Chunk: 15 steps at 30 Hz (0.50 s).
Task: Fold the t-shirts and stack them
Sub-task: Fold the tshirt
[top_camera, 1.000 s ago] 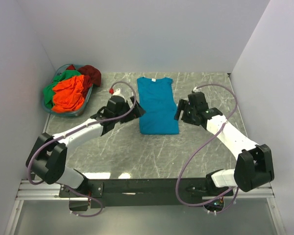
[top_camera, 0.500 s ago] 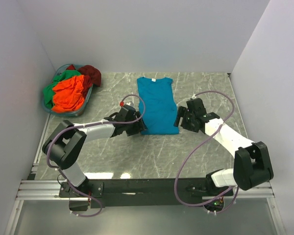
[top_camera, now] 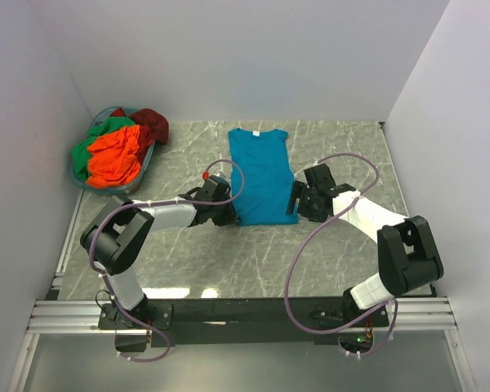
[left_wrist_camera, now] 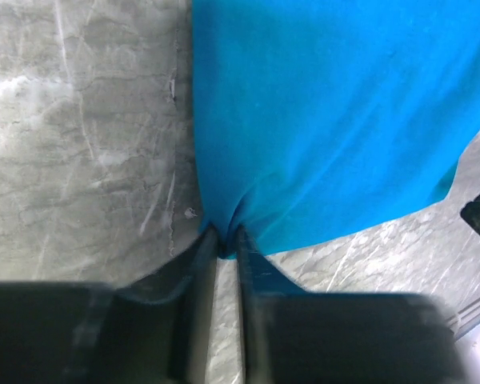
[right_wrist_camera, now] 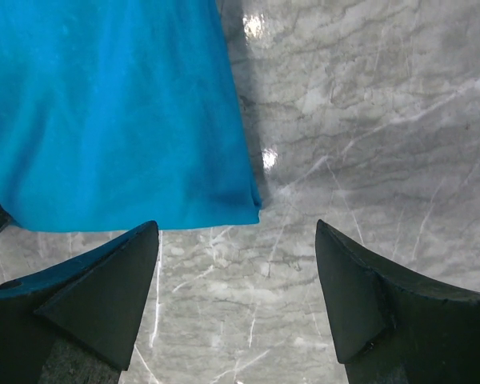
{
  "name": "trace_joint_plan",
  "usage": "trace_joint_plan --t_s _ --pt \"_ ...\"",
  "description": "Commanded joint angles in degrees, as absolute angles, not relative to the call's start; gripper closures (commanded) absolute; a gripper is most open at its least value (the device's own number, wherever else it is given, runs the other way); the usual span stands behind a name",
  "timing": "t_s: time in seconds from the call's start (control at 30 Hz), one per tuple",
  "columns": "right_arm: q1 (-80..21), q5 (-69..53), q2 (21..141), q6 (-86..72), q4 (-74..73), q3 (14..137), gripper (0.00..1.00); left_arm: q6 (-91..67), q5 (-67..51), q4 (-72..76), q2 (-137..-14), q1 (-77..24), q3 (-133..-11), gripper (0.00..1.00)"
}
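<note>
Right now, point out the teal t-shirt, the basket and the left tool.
teal t-shirt point(top_camera: 261, 175): top external view, middle of the cloth.
basket point(top_camera: 106, 189): top external view, its near rim.
left tool point(left_wrist_camera: 224, 238): left wrist view, between its fingertips, pinched on the shirt's hem corner.

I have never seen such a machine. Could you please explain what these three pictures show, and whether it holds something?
It is a robot with two arms fixed at the near edge of a table. One picture looks down from above; the other two come from a camera on each wrist. A teal t-shirt lies flat on the table. The left claw is pinched shut on one near corner; the right claw is open by the other near corner, holding nothing. At the far left, a basket holds crumpled orange, green and dark red shirts.
</note>
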State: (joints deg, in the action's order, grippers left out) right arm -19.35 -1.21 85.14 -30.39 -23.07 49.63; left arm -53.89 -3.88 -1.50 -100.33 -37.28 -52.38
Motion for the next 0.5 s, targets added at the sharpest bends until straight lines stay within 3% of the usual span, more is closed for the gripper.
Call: trace_joint_plan --t_s 0.0,0.07,0.27,0.4,0.47 --pt "-19.6 -1.4 86.4 -29.8 -21.1 52.6 0.15 -54.0 -5.6 -0.5 -100.9 -37.5 -54.1 0.85" --pt "-19.5 -1.7 86.9 -29.9 -20.8 52.7 0.16 -54.2 -5.3 -1.3 -101.0 -37.5 -54.0 0.99" --pt "-19.5 -2.5 89.1 -30.2 -20.0 52.8 0.23 -53.9 -6.6 -0.9 -100.6 -37.5 -53.0 0.99" --pt "-19.5 -3.4 90.4 -30.6 -19.3 52.5 0.39 -53.8 -7.3 -0.4 -100.5 -37.5 -52.8 0.99" --pt "-19.6 -3.6 90.8 -30.8 -19.0 52.1 0.53 -53.8 -7.8 -0.4 -100.4 -37.5 -52.3 1.00"
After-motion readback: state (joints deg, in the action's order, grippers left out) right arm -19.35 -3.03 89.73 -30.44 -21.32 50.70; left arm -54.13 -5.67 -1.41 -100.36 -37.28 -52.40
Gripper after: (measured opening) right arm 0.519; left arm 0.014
